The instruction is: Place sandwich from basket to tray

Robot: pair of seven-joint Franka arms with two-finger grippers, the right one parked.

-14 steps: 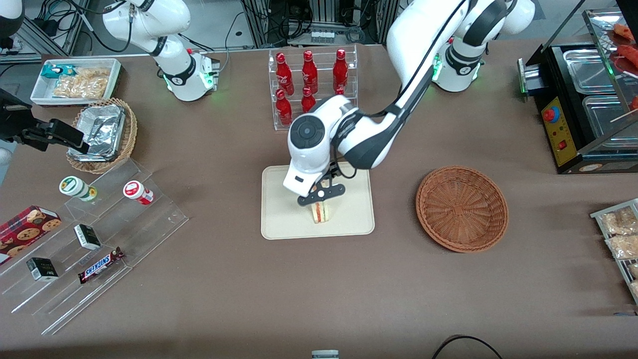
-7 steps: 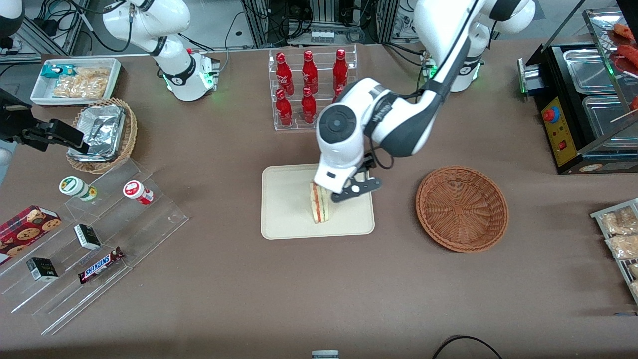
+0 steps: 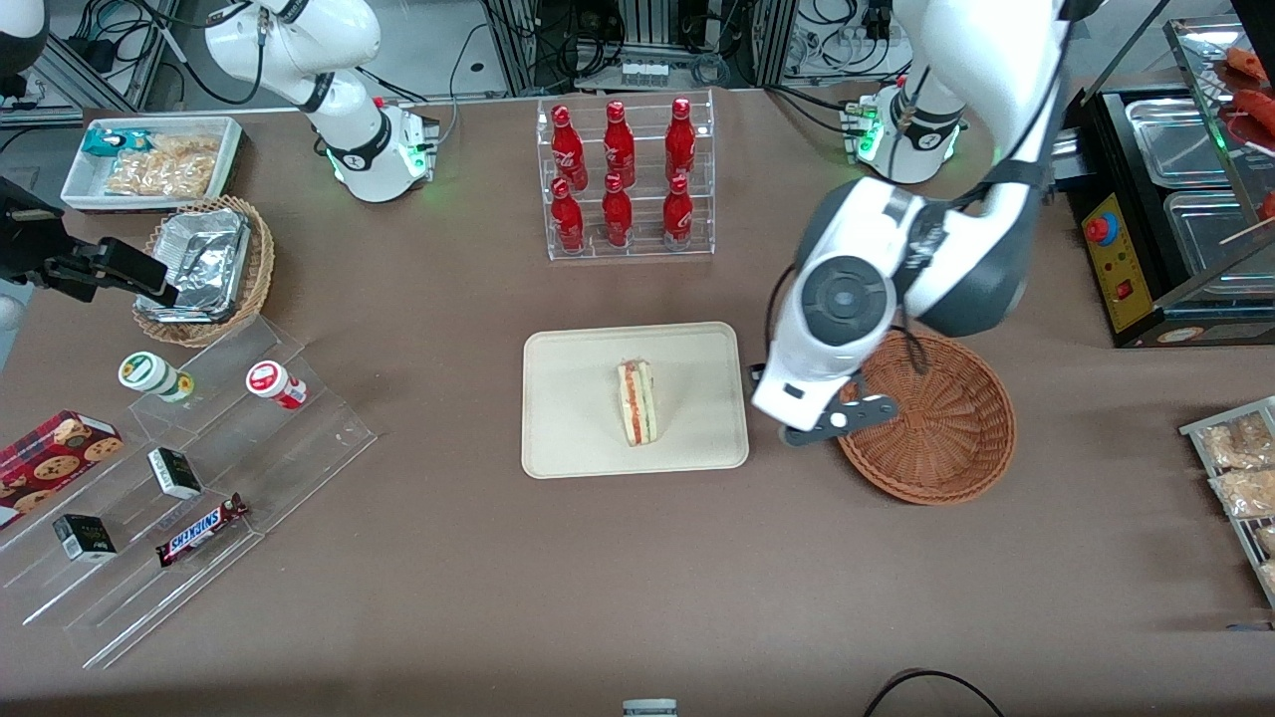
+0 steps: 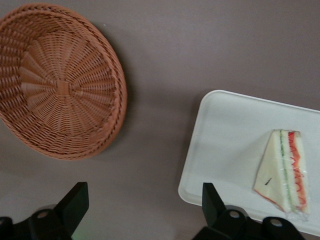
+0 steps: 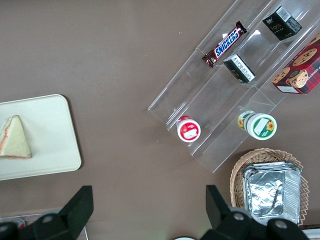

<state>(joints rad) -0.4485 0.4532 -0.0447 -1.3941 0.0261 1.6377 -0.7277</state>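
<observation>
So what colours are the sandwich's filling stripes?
Red-orange and green stripes on the sandwich, clearest in the left wrist view.

Red bottles point(image 3: 623, 174) in clear rack, Snickers bar point(image 3: 201, 530), perhaps cookie box point(image 3: 55, 455)

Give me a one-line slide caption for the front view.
Sandwich lies on the tray; open, empty pincer hangs over the basket rim.

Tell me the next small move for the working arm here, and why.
Probably just pull the arm up toward its base and stop. The sandwich lies on the tray, the basket holds nothing, and the gripper hangs open over bare table between tray and basket, holding nothing. Nothing seems left to carry.
</observation>
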